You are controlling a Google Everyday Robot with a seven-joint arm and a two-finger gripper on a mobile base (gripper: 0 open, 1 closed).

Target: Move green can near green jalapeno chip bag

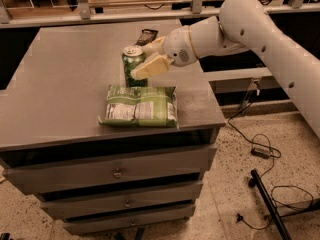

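The green can (131, 68) has a silver top and stands upright on the grey cabinet top (60, 79), just behind the green jalapeno chip bag (140, 106). The bag lies flat near the front edge, its white panels facing up. My gripper (146, 58) reaches in from the right on the white arm and is open at the can's upper part. One pale finger (152, 66) is in front of the can and the other is behind it. The can's base is at or very near the surface, close to the bag's far edge.
A small dark flat packet (146, 35) lies behind the can toward the back of the cabinet top. The cabinet has drawers (117, 173) below. A rail (150, 14) runs behind it. Cables (260, 151) and a dark bar (267, 204) lie on the floor at the right.
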